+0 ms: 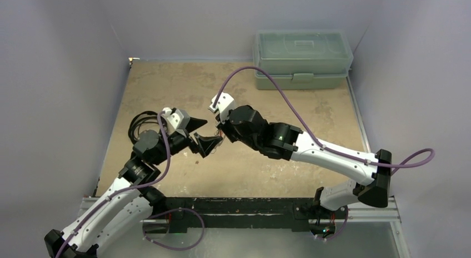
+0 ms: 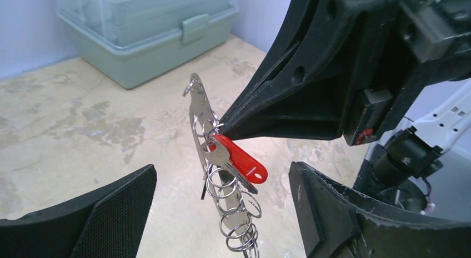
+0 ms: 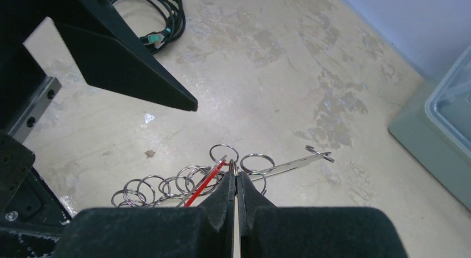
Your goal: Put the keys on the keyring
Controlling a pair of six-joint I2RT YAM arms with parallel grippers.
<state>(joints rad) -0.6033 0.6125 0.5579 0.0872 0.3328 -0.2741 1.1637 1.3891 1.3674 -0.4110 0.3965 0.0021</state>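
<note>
The keyring [image 2: 195, 111] is a flat silver strip with several wire rings [image 2: 222, 187], hanging in the air. My right gripper [image 3: 235, 177] is shut on one of its rings, and its black fingertip [image 2: 244, 122] shows in the left wrist view. The key [image 2: 241, 161], silver with a red tag beside it, hangs among the rings right at that fingertip. It shows edge-on in the right wrist view [image 3: 206, 183]. My left gripper [image 2: 222, 172] is open, with one finger on each side of the hanging keyring and touching nothing. In the top view both grippers [image 1: 208, 135] meet tip to tip above the table's middle.
A green plastic toolbox [image 1: 302, 58] stands shut at the back right of the table. It also shows in the left wrist view [image 2: 150, 30]. A coiled black cable [image 1: 141, 125] lies at the left, behind my left arm. The tabletop [image 1: 266, 175] is beige and stained.
</note>
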